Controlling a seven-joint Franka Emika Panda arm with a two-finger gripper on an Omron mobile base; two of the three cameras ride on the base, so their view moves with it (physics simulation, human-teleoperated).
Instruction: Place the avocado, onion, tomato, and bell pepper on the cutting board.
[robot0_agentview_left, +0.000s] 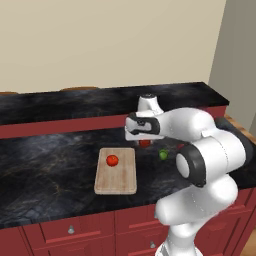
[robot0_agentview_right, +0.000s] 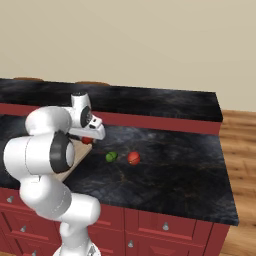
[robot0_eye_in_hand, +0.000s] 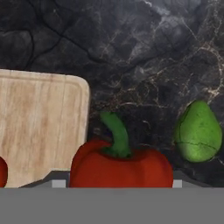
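My gripper (robot0_agentview_left: 144, 139) is shut on the bell pepper (robot0_eye_in_hand: 120, 168), a deep red piece with a green stem, held a little above the counter just off the cutting board's right edge. The pale wooden cutting board (robot0_agentview_left: 117, 181) carries the bright orange-red tomato (robot0_agentview_left: 112, 160). The green avocado (robot0_eye_in_hand: 197, 132) lies on the dark counter to the right of the pepper, also seen as avocado (robot0_agentview_right: 111, 156). Just beyond it rests the pinkish-red onion (robot0_agentview_right: 133, 158). My arm hides most of the board in the right base view.
The dark marble counter (robot0_agentview_left: 50, 165) has a raised back ledge (robot0_agentview_left: 65, 105) with a red front. Red drawers (robot0_agentview_left: 75, 229) run below the front edge. A wooden floor (robot0_agentview_right: 242, 130) lies off the counter's right end.
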